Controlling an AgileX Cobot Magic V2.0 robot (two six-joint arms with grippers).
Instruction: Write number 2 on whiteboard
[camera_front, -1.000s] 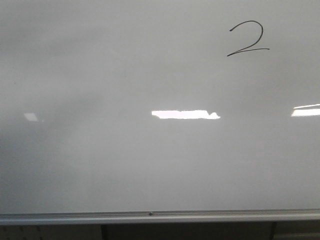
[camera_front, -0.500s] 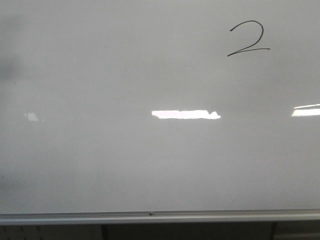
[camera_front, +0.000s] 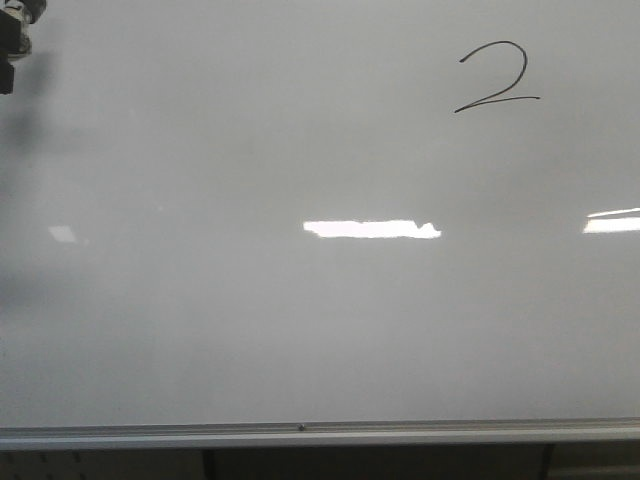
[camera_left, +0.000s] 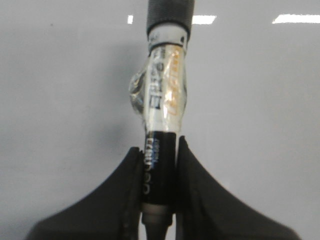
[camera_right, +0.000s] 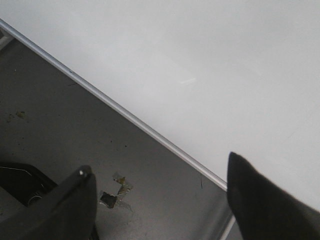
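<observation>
Nearest to you, in the left wrist view, the left tool (camera_left: 159, 200) is clenched on a marker (camera_left: 162, 125): its black lower barrel sits squeezed between the two dark fingers (camera_left: 112, 200), and the pale, clear-wrapped printed section and a black textured end run up toward the board. In the right wrist view, the right tool (camera_right: 160, 200) is released, its fingers spread wide with nothing between them; beyond them you see a dark grey floor (camera_right: 75, 130) with a small scrap of debris (camera_right: 116, 192), and the board's silver rail crossing on a slant.

In the front view, a small dark part of an arm (camera_front: 12, 40) pokes in at the top left corner, casting a soft shadow on the whiteboard (camera_front: 250, 330). Nothing stands in front of the writing.

The board fills your view, glossy grey-white, with bright rectangular reflections across its middle and the silver bottom rail (camera_front: 320, 433) below. The number 2 (camera_front: 497, 78) sits in the upper right, a thin black digit with a curved top and a long flat base stroke, well apart from that arm.
</observation>
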